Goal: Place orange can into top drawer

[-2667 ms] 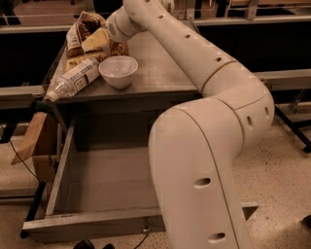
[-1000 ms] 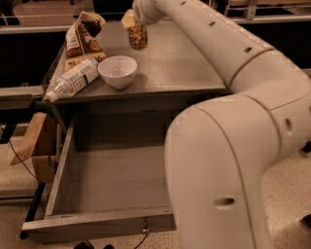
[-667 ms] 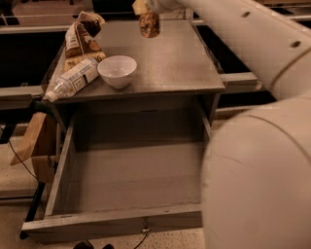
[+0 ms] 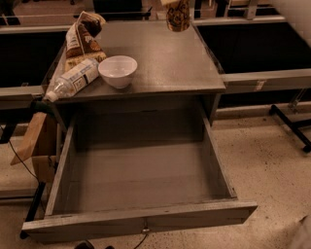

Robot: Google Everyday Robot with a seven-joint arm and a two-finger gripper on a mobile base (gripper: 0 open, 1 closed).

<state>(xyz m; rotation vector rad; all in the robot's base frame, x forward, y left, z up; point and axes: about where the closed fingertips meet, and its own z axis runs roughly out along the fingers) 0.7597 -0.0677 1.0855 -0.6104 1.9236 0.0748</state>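
Observation:
The orange can [image 4: 178, 15] hangs in the air at the top edge of the camera view, above the back of the grey tabletop [image 4: 170, 63]. Only a cream sliver of my gripper [image 4: 170, 2] shows, just above the can and holding it from the top. The rest of the arm is mostly out of view. The top drawer [image 4: 141, 221] is pulled fully open below the table's front edge, and its inside is bare.
A white bowl [image 4: 118, 70], a clear plastic bottle [image 4: 73, 80] lying on its side and a brown snack bag [image 4: 81, 39] sit on the table's left part. A brown cardboard piece [image 4: 34, 138] hangs left of the drawer. Dark shelving flanks the table.
The can has been lifted off the table's back left and carried up and to the right. The arm that filled the right side has swung mostly out of view.

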